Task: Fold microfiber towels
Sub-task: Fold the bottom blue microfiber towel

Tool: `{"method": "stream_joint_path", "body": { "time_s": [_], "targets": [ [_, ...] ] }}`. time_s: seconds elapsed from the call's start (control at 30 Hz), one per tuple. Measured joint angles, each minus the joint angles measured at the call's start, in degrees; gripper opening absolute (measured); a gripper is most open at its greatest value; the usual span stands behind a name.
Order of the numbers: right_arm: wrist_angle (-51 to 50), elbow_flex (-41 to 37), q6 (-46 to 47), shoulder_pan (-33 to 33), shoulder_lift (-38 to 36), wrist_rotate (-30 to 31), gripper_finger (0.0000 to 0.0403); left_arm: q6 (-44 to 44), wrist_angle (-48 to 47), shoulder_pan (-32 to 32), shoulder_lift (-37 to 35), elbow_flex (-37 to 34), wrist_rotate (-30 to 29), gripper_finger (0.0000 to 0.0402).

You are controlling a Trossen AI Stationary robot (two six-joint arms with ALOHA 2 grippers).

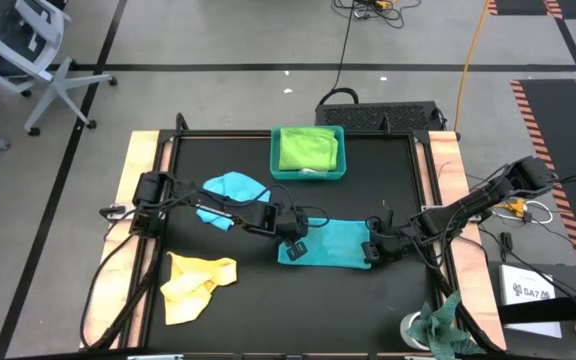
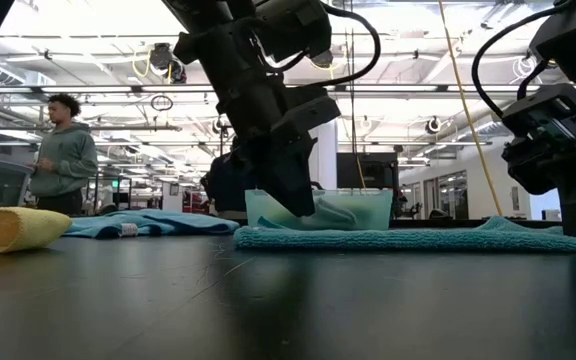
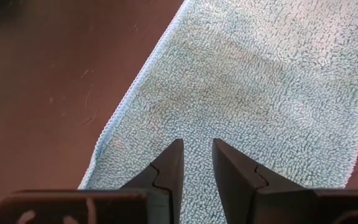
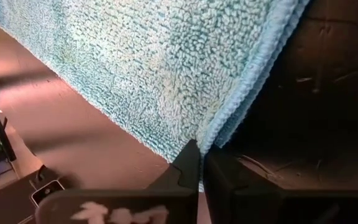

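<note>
Turquoise towel (image 1: 333,243) flat at table (image 1: 368,300) centre. Left gripper (image 1: 293,247) hovering just above its left part, fingers narrowly parted. Right gripper (image 1: 370,251) pinched shut on its right edge. Bare black tabletop in front; yellow towel (image 1: 196,285) front-left, well apart.

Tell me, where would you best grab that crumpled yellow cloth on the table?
Probably by a loose outer corner of the yellow towel, coming straight down from above. It lies bunched and flat on the black table, so only its raised folds and edges offer something to pinch. No other thing crowds it.
</note>
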Motion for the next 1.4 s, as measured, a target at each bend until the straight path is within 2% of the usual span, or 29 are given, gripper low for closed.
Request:
{"method": "stream_joint_path", "body": {
  "time_s": [0.2, 0.43, 0.6, 0.8, 1.03, 1.23, 1.4],
  "targets": [
    [-8.5, 4.98, -1.61, -0.45, 0.12, 0.0, 0.0001, -1.97, -0.43, -0.17, -0.02, 0.0, 0.04, 0.0083],
    [-24.51, 14.19, -7.91, -2.8, 0.11, 0.02, 0.0001, -0.55, -1.53, -0.72, -0.02, 0.0, 0.39, 0.0036],
    [-27.44, 17.37, -10.55, -4.26, 0.11, 0.24, 0.0, -0.87, -4.06, -0.97, -0.04, 0.0, 2.29, 0.0005],
    [-32.76, 21.88, -14.2, -6.05, 0.11, 2.38, 0.0, -2.33, -7.85, -1.51, -0.04, 0.0, 0.43, 0.0015],
    [-32.64, 25.2, -20.42, -8.61, 0.25, 4.35, 0.0, -4.11, -2.61, -0.46, -0.09, 0.0, 0.3, 0.0003],
    [-32.76, 25.2, -24.89, -9.6, 3.33, -2.25, 0.0, -3.87, 6.87, 2.43, -1.42, 0.09, 1.17, 0.0016],
    [-32.83, 25.18, -26.97, -9.68, 5.75, -5.84, 0.0, -2.84, 7.74, 4.77, -2.49, 0.1, 4.39, 0.0017]
  ]
}}
